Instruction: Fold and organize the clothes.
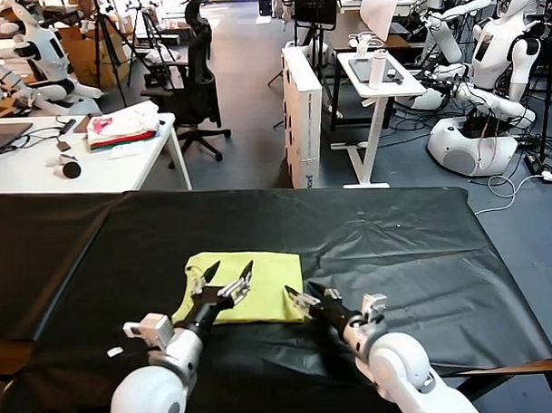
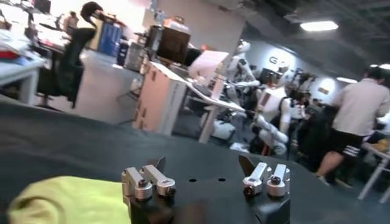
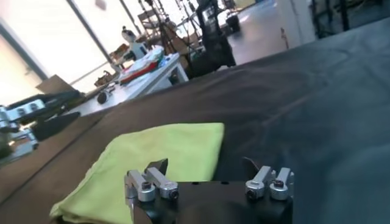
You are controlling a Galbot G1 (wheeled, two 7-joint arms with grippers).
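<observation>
The clothes are one lime yellow-green T-shirt (image 1: 252,293), folded into a small rectangle on the black-covered table (image 1: 395,248). My left gripper (image 1: 229,270) hovers open over the shirt's near left part, with nothing between its fingers. In the left wrist view the left gripper (image 2: 203,164) stands wide apart over black cloth, the shirt (image 2: 67,198) off to one side. My right gripper (image 1: 299,292) is at the shirt's near right corner, open and holding nothing. The right wrist view shows the right gripper (image 3: 204,165) with one finger over the shirt (image 3: 164,152) and the other over bare cloth.
A white table (image 1: 39,169) at the back left carries a white-red fabric pile (image 1: 122,127). To the right of it stand a black office chair (image 1: 195,82), a white cabinet (image 1: 302,115), a small white stand (image 1: 381,85) and other robots (image 1: 489,81).
</observation>
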